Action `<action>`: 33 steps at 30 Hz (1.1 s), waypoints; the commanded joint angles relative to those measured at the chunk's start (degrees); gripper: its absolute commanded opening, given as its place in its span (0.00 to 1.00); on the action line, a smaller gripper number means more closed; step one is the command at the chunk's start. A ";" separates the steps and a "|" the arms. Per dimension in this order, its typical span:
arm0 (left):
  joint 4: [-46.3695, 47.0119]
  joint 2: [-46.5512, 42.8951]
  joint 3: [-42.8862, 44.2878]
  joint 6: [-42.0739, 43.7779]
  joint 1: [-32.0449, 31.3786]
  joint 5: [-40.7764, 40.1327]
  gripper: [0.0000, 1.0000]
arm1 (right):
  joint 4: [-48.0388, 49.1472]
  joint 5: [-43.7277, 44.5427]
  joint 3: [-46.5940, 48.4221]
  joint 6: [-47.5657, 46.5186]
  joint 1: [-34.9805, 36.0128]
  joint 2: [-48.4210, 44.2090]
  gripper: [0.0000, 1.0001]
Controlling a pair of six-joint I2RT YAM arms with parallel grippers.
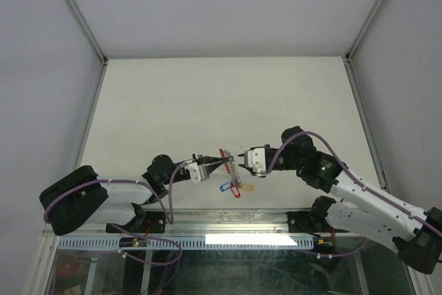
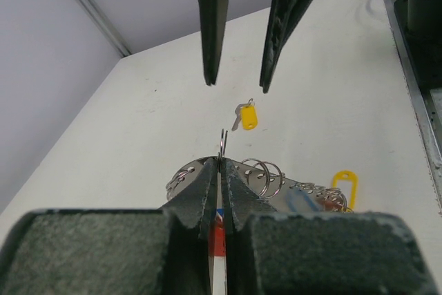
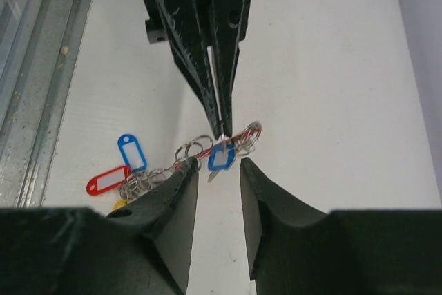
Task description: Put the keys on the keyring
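Observation:
My left gripper (image 1: pixel 222 162) is shut on the keyring (image 1: pixel 224 153), held well above the table. In the left wrist view the jaws (image 2: pixel 221 162) pinch it edge-on, and its grey bar (image 2: pixel 298 186) carries several split rings. A blue-tagged key (image 3: pixel 222 158) hangs at the left gripper's tips (image 3: pixel 224 132), on the keyring's red arc (image 3: pixel 250 131). My right gripper (image 3: pixel 217 166) is open, one finger on each side of that key without touching it; it also shows in the top view (image 1: pixel 241 157). A yellow-tagged key (image 2: pixel 246 117) lies loose on the table beyond.
A blue tag (image 3: pixel 131 151), a red tag (image 3: pixel 108 179) and a yellow tag (image 2: pixel 345 184) trail from the keyring on a clump of small rings. A metal rail (image 1: pixel 228 219) runs along the near edge. Enclosure walls (image 1: pixel 62 67) bound the white table.

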 commanded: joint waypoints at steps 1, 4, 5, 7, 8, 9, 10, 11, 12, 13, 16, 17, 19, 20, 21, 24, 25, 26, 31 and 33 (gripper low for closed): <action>8.16 -1.53 -1.26 0.42 0.48 2.03 0.00 | -5.66 1.79 2.51 -3.45 0.23 1.53 0.33; 10.83 -0.31 -2.06 0.75 0.70 3.50 0.00 | -6.55 1.02 2.93 -4.69 0.27 3.31 0.32; 11.72 0.17 -2.26 0.96 0.80 4.24 0.00 | -6.22 0.56 2.83 -4.79 0.25 3.81 0.32; 12.84 1.04 -2.19 1.07 0.79 5.43 0.00 | -4.51 0.19 2.31 -4.76 0.27 4.35 0.32; 12.83 1.32 -2.08 1.08 0.81 5.95 0.00 | -3.37 0.33 2.11 -4.70 0.27 4.47 0.32; 12.72 1.45 -1.91 1.07 0.81 6.53 0.00 | -2.10 0.41 1.74 -4.48 0.26 4.45 0.32; 12.66 1.66 -1.81 1.15 0.77 6.94 0.00 | -1.06 0.34 1.43 -4.34 0.27 4.53 0.31; 12.69 1.79 -1.79 1.16 0.78 7.24 0.00 | -0.16 0.24 1.21 -4.17 0.26 4.60 0.31; 12.70 1.87 -1.66 1.19 0.74 7.37 0.00 | 0.38 0.16 1.10 -4.18 0.27 4.81 0.31; 12.65 1.97 -1.69 1.21 0.80 7.52 0.00 | 0.92 0.05 1.05 -4.11 0.27 5.09 0.30; 12.63 2.19 -1.63 1.26 0.78 7.67 0.00 | 2.19 -0.67 0.92 -3.65 0.27 5.43 0.29; 12.65 2.29 -1.61 1.25 0.81 7.71 0.00 | 3.00 -1.07 0.63 -3.28 0.23 5.42 0.29; 12.74 2.42 -1.52 1.17 0.76 7.73 0.00 | 4.44 -1.67 0.07 -2.61 0.27 5.55 0.29; 12.77 2.43 -1.52 1.06 0.81 7.67 0.00 | 4.79 -1.91 -0.07 -2.42 0.26 5.70 0.28; 12.73 2.43 -1.52 1.02 0.81 7.63 0.00 | 4.93 -2.04 -0.08 -2.31 0.27 5.90 0.27; 12.62 2.28 -1.52 0.91 0.80 7.26 0.00 | 5.44 -3.00 -0.42 -1.69 0.27 6.14 0.24; 12.58 2.21 -1.52 0.84 0.81 7.16 0.00 | 5.75 -3.28 -0.58 -1.48 0.27 6.12 0.23; 12.59 2.13 -1.57 0.83 0.81 7.04 0.00 | 5.98 -3.45 -0.75 -1.28 0.23 6.05 0.22; 12.95 1.81 -1.85 0.74 0.78 6.50 0.00 | 5.82 -3.66 -1.84 -0.88 0.30 5.60 0.22; 13.02 1.65 -1.96 0.61 0.81 6.18 0.00 | 5.67 -3.61 -2.47 -0.81 0.25 5.25 0.23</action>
